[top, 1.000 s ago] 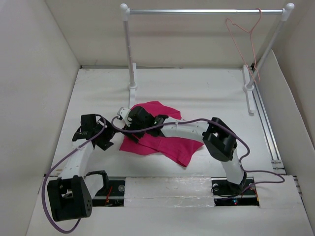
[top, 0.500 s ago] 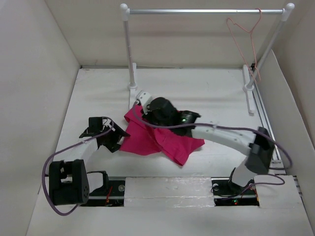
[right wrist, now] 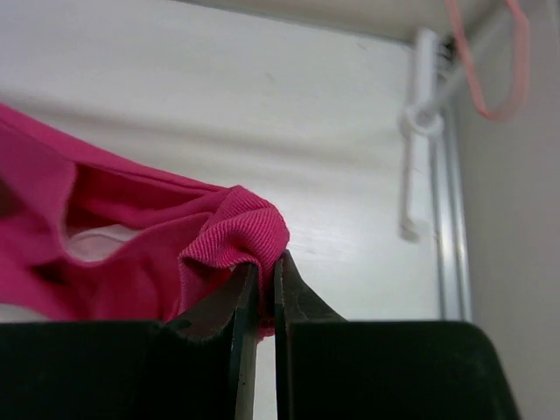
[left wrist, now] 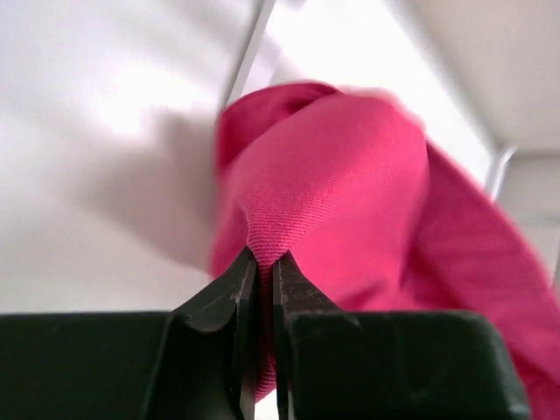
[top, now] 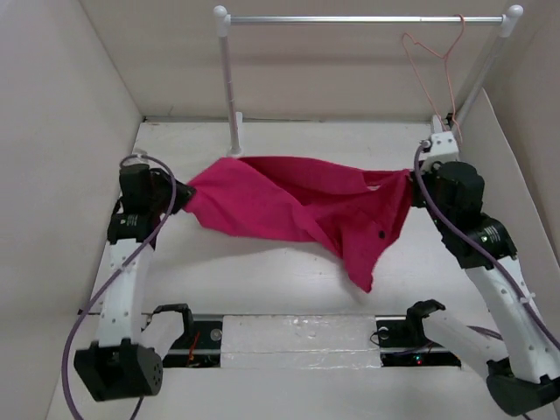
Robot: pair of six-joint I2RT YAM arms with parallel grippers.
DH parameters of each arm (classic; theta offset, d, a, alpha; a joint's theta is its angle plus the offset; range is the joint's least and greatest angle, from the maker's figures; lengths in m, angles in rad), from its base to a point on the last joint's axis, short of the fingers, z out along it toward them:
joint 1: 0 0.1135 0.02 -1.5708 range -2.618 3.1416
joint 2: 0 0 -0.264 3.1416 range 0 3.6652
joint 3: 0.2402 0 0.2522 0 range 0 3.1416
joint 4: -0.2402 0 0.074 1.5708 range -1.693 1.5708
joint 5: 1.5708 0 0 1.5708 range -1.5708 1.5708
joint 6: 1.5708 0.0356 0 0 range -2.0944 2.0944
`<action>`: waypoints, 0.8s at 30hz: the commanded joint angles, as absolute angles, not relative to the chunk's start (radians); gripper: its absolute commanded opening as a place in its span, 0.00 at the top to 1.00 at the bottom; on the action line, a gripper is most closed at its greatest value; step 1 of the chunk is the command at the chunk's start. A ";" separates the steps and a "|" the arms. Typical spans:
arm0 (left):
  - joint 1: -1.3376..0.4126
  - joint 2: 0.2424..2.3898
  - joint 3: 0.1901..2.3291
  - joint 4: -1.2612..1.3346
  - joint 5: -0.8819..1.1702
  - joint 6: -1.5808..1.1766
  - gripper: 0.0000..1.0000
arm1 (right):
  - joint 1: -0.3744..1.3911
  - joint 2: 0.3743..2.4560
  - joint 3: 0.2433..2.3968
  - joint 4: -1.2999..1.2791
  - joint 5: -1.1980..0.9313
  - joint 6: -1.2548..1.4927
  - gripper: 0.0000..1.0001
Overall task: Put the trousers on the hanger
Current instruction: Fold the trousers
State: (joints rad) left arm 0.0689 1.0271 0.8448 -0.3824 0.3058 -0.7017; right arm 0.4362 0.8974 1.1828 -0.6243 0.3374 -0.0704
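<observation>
The magenta-pink trousers (top: 297, 210) hang stretched in the air between my two arms, above the table, with one part drooping down toward the near side. My left gripper (top: 182, 199) is shut on their left end; its wrist view shows cloth (left wrist: 332, 184) pinched between the jaws of the left gripper (left wrist: 264, 262). My right gripper (top: 411, 182) is shut on their right end, a ribbed fold (right wrist: 236, 227) caught between the jaws of the right gripper (right wrist: 262, 267). The pale pink wire hanger (top: 433, 66) hangs from the rail's right end, behind the right gripper, and the hanger (right wrist: 490, 61) shows at the right wrist view's top.
A silver rail (top: 363, 19) on two white posts (top: 229, 87) spans the back of the table (top: 289, 280). Its right post foot (right wrist: 418, 131) lies by the right wall. White walls close in left, right and behind.
Both grippers closed on the trousers and lifted them off the table. The right arm swung out to the right, stretching the cloth out between the two.
</observation>
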 commanded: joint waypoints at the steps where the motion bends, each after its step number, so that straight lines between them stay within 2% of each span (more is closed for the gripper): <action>1: 0.094 0.916 0.991 -0.564 0.097 -0.638 1.00 | 0.224 0.833 1.138 -0.680 0.373 -0.077 1.00; 5: 0.075 0.867 0.910 -0.630 0.113 -0.658 1.00 | -0.099 0.882 1.057 -0.562 0.209 -0.092 1.00; 6: 0.075 0.844 0.863 -0.649 0.103 -0.649 1.00 | -0.208 0.984 1.030 -0.490 0.140 -0.071 1.00; 8: 0.075 0.835 0.838 -0.661 0.091 -0.643 1.00 | -0.222 1.023 1.031 -0.467 0.171 -0.049 1.00; 10: 0.036 0.827 0.798 -0.680 0.092 -0.638 1.00 | -0.277 1.152 1.045 -0.402 0.189 -0.028 1.00; 11: 0.035 0.830 0.779 -0.686 0.109 -0.634 0.98 | -0.294 1.201 1.057 -0.378 0.186 -0.015 0.93; 12: 0.035 0.828 0.763 -0.695 0.127 -0.620 0.91 | -0.307 1.244 1.099 -0.382 0.190 -0.014 0.79; 13: 0.035 0.822 0.740 -0.698 0.136 -0.617 0.64 | -0.316 1.335 1.135 -0.399 0.189 -0.015 0.46; 14: 0.035 0.816 0.738 -0.704 0.140 -0.612 0.46 | -0.316 1.371 1.176 -0.463 0.175 -0.032 0.35; 15: 0.035 0.812 0.744 -0.721 0.118 -0.611 0.28 | -0.316 1.397 1.236 -0.485 0.164 -0.043 0.31; 17: 0.035 0.805 0.797 -0.745 0.066 -0.621 0.26 | -0.284 1.370 1.227 -0.473 0.129 -0.060 0.25; 21: 0.035 0.833 0.929 -0.744 -0.034 -0.609 0.26 | -0.208 1.198 1.093 -0.418 -0.024 -0.034 0.28; 22: 0.035 0.850 0.955 -0.703 -0.067 -0.604 0.26 | -0.140 1.125 0.984 -0.401 -0.069 -0.038 0.51; 23: 0.035 0.850 0.956 -0.703 -0.067 -0.604 0.26 | -0.140 1.091 0.983 -0.400 -0.069 -0.038 0.51; 24: 0.035 0.873 0.948 -0.613 -0.071 -0.612 0.26 | -0.064 1.059 0.948 -0.399 -0.089 -0.038 0.68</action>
